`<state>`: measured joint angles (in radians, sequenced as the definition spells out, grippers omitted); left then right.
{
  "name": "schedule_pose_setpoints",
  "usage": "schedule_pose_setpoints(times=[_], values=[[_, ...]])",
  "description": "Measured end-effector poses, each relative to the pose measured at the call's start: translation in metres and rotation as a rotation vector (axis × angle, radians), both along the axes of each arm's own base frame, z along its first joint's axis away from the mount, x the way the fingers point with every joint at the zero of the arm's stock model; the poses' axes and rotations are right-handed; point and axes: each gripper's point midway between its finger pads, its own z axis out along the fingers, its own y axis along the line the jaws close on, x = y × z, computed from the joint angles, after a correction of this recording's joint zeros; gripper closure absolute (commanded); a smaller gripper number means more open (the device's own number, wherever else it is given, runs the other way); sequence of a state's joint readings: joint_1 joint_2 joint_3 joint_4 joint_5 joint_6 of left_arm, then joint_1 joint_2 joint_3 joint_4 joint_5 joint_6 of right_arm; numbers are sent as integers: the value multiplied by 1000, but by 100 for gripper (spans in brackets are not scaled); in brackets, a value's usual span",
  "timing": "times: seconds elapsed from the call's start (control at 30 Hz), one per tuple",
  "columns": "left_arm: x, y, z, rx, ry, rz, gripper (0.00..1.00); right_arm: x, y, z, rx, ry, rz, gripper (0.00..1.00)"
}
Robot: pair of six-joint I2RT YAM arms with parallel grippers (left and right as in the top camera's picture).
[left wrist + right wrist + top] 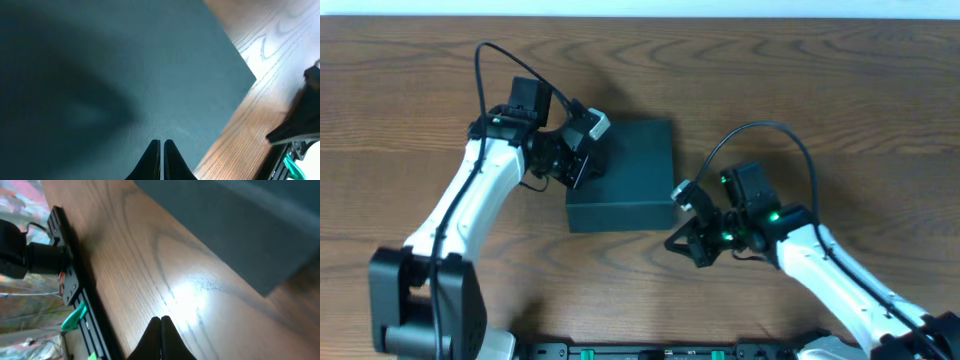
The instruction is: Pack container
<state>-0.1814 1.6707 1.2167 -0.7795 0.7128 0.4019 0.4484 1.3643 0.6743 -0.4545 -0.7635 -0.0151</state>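
The container (625, 175) is a dark teal box with its lid closed, lying flat in the middle of the wooden table. Its lid fills most of the left wrist view (125, 75), and its side wall shows at the top of the right wrist view (240, 225). My left gripper (582, 172) is shut and empty, at the box's left edge over the lid (162, 146). My right gripper (672, 243) is shut and empty, just in front of the box's front right corner, low over bare wood (160, 321).
A black rail (670, 350) with green clips runs along the table's front edge; it shows in the right wrist view (75, 295) too. The right arm (300, 125) appears at the right of the left wrist view.
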Motion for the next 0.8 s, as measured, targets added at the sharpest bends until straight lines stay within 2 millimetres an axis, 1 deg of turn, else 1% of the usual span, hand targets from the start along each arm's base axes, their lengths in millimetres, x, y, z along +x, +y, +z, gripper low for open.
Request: schedule_pose_setpoints(times=[0.1,0.2,0.37,0.6,0.8], values=[[0,-4,-6,-20,16,-16,94,0,6,-5,-1,4,-28,98],[0,-8,-6,-49,16,-35,94,4,10,-9,0,-4,-68,98],[2,-13,-4,-84,2,-56,94,11,6,-19,-39,11,-159,99],[-2,-22,-17,-102,45,-84,94,27,4,-21,-52,-21,-235,98],[-9,-32,-24,-102,61,-128,94,34,8,-30,-63,-13,-263,99]])
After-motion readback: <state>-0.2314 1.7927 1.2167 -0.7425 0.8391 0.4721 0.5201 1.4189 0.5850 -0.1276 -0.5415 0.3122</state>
